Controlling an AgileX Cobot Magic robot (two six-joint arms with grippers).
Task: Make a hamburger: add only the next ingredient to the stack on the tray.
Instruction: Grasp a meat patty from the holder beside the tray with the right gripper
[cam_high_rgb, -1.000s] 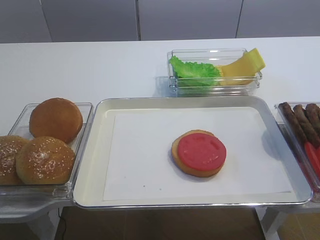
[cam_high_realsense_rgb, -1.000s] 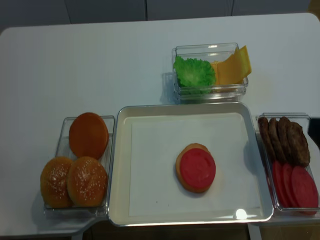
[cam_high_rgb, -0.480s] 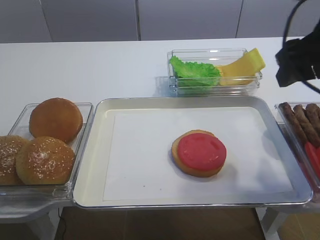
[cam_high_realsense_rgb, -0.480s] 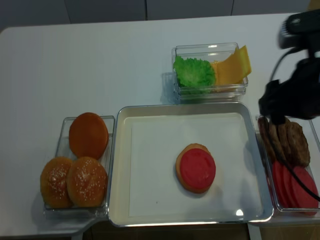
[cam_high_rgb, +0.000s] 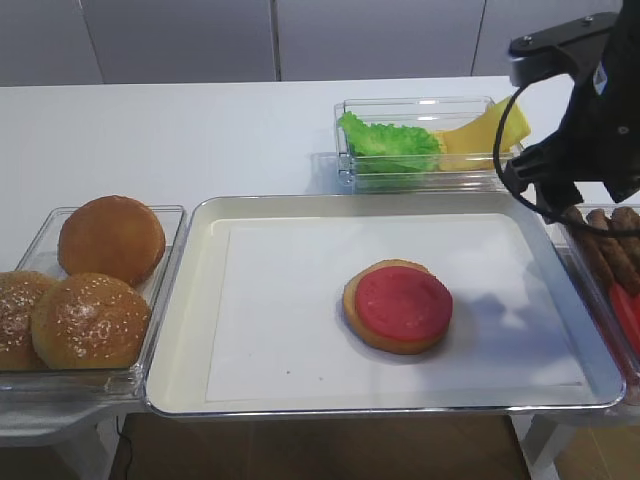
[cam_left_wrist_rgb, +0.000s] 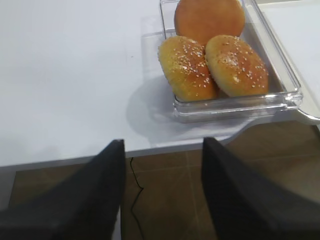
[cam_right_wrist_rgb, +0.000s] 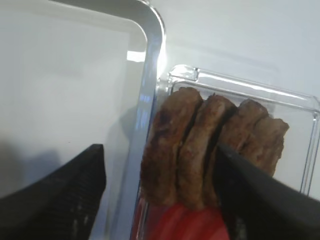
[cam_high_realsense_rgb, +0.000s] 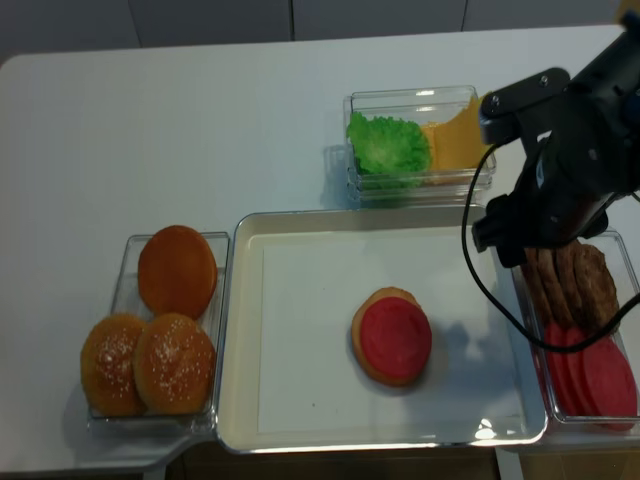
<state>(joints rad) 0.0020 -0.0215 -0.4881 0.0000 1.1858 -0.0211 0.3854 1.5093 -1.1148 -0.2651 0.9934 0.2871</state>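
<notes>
The right gripper (cam_right_wrist_rgb: 160, 192) hangs over the clear bin (cam_high_realsense_rgb: 620, 245) at the right end of the counter (cam_high_rgb: 180, 130), its jaws spread wide and holding nothing. In the right wrist view one dark finger sits low over the tray's edge and the other reaches in beside the standing patties; whether it touches them cannot be told. The patties (cam_right_wrist_rgb: 200, 145) stand on edge in a row at the far end of that bin, dark brown and grainy, leaning against one another, with red tomato slices (cam_high_realsense_rgb: 590, 375) lying just in front of them in the same bin.

The tray (cam_high_rgb: 200, 300) lies in the middle of the counter with its white paper liner (cam_high_rgb: 290, 310). On the liner, a little right of centre, rests the stack (cam_high_realsense_rgb: 392, 336) — a tan bun half with a smooth red disc on top, nothing else on it.

Behind the tray is another clear bin (cam_high_realsense_rgb: 420, 180) holding green lettuce (cam_high_realsense_rgb: 388, 143) on its left side and yellow cheese slices (cam_high_realsense_rgb: 462, 132) on its right. To the left of the tray, a third bin (cam_high_realsense_rgb: 125, 290) holds three buns (cam_high_realsense_rgb: 160, 320): one plain and domed at the back, two with sesame seeds side by side in front.

The left gripper (cam_left_wrist_rgb: 162, 190) hovers off the counter's front edge near the bun bin, jaws apart and empty — the brown floor shows between its two dark fingers.
</notes>
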